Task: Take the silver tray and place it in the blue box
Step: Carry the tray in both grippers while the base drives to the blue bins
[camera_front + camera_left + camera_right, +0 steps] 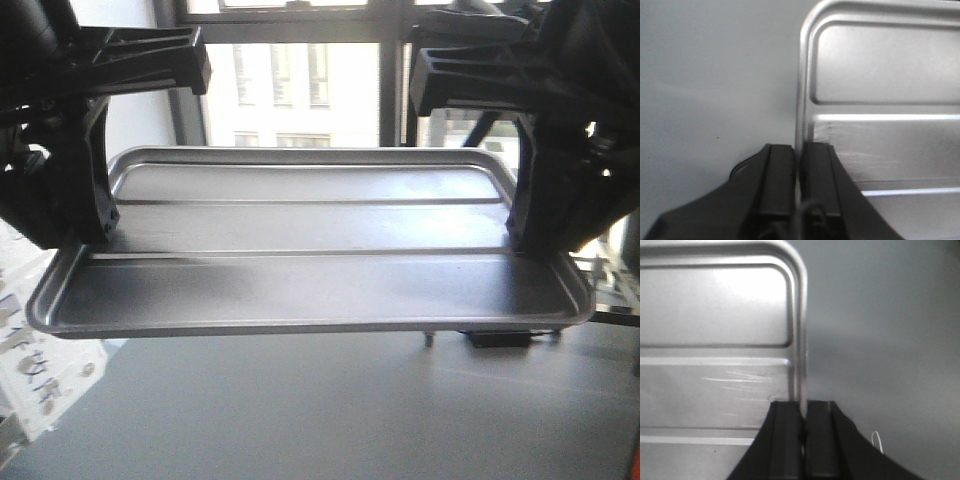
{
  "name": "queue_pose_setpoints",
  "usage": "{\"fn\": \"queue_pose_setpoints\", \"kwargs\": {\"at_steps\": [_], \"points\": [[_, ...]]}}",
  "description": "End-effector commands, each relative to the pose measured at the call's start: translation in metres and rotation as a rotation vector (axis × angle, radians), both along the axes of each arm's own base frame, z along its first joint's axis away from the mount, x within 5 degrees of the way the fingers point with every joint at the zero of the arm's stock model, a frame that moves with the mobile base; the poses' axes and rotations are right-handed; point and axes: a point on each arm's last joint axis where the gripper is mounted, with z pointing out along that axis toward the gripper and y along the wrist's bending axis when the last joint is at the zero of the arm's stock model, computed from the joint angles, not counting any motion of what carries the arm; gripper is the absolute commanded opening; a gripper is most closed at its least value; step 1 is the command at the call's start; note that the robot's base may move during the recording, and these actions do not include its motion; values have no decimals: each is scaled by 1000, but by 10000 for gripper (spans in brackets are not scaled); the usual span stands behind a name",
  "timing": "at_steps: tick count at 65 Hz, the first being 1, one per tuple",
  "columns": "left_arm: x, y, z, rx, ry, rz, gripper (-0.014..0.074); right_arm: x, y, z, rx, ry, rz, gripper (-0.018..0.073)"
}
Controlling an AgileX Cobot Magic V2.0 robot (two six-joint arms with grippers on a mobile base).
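The silver tray (310,260) hangs level in the air above the grey table, filling the middle of the front view. My left gripper (92,230) is shut on its left rim and my right gripper (528,235) is shut on its right rim. In the left wrist view the two black fingers (781,175) pinch the thin rim of the silver tray (885,65); my left gripper (799,150) sits at its edge. In the right wrist view my right gripper (803,407) clamps the right rim of the silver tray (715,305). The blue box is out of view.
The grey table (330,410) lies below the tray. A window (285,90) with a building outside is behind. White packaging (35,370) with print sits at the left edge. A small dark object (500,340) lies under the tray's right end.
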Motion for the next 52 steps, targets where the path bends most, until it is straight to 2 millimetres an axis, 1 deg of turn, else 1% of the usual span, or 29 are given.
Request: {"fn": "queue_pose_setpoints", "kwargs": {"at_steps": [1, 52], "points": [[-1, -1, 18, -70, -60, -10, -8, 1, 0, 19, 44, -94, 30, 53], [-1, -1, 18, -70, -60, -10, -8, 1, 0, 19, 44, -94, 30, 53]]}}
